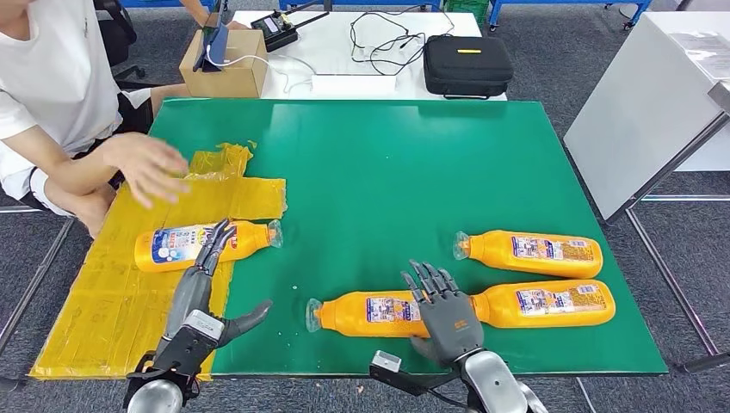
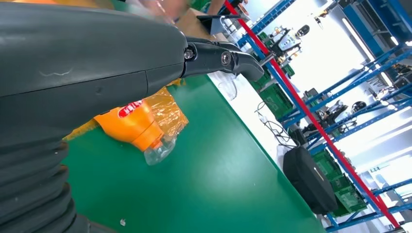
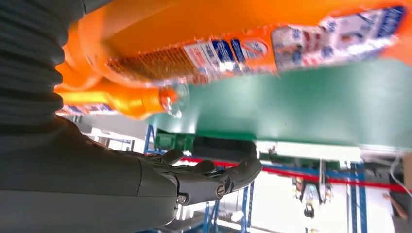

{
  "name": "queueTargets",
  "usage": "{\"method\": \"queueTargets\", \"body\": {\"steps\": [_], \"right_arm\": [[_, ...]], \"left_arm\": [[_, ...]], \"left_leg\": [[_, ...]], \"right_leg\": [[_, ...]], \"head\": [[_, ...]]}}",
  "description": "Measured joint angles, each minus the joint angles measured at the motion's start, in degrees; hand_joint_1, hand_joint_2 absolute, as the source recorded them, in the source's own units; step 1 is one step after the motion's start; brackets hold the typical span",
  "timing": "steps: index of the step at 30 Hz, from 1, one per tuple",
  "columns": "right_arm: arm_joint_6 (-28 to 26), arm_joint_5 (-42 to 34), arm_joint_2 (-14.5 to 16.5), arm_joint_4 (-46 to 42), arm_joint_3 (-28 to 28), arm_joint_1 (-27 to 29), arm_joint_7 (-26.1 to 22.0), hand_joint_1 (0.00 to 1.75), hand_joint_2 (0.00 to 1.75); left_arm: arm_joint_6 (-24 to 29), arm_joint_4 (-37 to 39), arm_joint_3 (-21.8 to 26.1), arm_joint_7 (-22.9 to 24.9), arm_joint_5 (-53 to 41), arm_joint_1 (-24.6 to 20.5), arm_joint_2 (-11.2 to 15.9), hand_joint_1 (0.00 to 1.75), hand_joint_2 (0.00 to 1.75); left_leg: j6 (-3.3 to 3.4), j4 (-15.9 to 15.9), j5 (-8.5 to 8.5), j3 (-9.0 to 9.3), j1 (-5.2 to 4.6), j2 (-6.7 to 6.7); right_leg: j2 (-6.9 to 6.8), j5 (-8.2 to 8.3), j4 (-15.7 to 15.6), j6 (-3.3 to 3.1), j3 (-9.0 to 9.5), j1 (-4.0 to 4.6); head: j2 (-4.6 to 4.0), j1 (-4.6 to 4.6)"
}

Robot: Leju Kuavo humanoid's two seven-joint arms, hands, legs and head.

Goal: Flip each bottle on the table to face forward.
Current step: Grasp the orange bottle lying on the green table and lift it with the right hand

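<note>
Four orange bottles lie flat on green bench [image 1: 387, 163]. Left hand [image 1: 202, 288], fingers apart, tips over the bottle on yellow sheet [image 1: 176, 245]. Right hand [image 1: 443, 310], fingers spread, over near-edge bottle [image 1: 366, 314].

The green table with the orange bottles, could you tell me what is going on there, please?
Four orange plastic bottles lie on their sides on the green table. The left robot hand reaches over the orange bottle on the yellow sheet, fingers spread. The right robot hand hovers open above the nearest orange bottle. A person's hand is raised over the yellow sheet.
</note>
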Motion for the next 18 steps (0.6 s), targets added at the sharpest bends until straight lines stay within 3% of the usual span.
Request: {"method": "queueTargets", "body": {"steps": [11,15,18], "right_arm": [[1.3,-2.1,-0.5,3.3,-1.9,0.1,-0.8,0.04,1.75],[1.6,-2.7,-0.7,4.5,-2.5,0.0,-0.9,1.51,1.75],[2.2,-3.1,-0.7,5.5,-2.7,-0.2,-1.5,1.57,1.75]], "left_arm": [[-0.6,0.0,-1.1,-0.1,1.2,0.0,-0.3,0.00,1.75],[-1.1,0.0,-1.3,-0.3,1.8,0.0,-0.3,0.00,1.75],[-1.6,0.0,-1.8,-0.5,2.1,0.0,-0.3,0.00,1.75]], "left_leg": [[0.00,0.0,0.00,-0.01,-0.01,0.00],[0.00,0.0,0.00,-0.01,-0.01,0.00],[0.00,0.0,0.00,-0.01,-0.01,0.00]], "right_leg": [[0.00,0.00,0.0,0.01,0.00,0.00],[0.00,0.00,0.0,0.00,0.00,0.00],[0.00,0.00,0.0,0.01,0.00,0.00]], "head": [[0.00,0.01],[0.00,0.00],[0.00,0.00]]}}
